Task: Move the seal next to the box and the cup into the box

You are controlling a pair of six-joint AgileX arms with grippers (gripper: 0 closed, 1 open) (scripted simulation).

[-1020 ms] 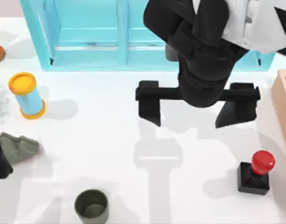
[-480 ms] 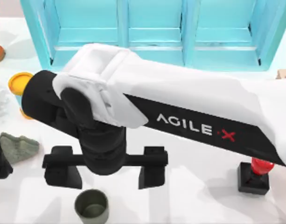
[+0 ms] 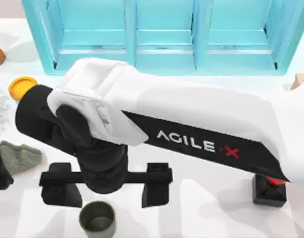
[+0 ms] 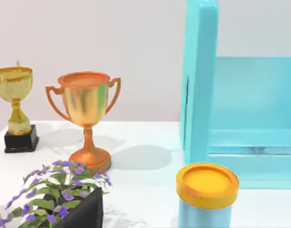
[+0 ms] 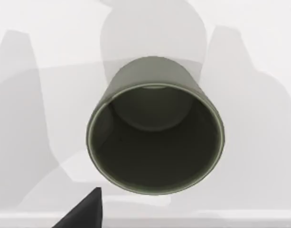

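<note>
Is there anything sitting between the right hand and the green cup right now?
Nothing visible does. In the top view the right hand hangs open just above the cup, its fingers spread wider than the cup. The right wrist view looks straight into the upright cup with bare table around it.

Even, bright, diffuse light; white desk point(image 3: 201, 218) reads near blown-out. Soft grey shadows: broad shadow of right arm across the desk in top view, layered overlapping shadows around the cup point(image 5: 154, 137) in right wrist view. Trophy point(image 4: 86, 118) throws a soft shadow toward the turquoise shelf point(image 4: 200, 80) in left wrist view; glossy sheen on its bowl. Top view slightly soft throughout. Cup interior dark, rim catching a thin highlight.
</note>
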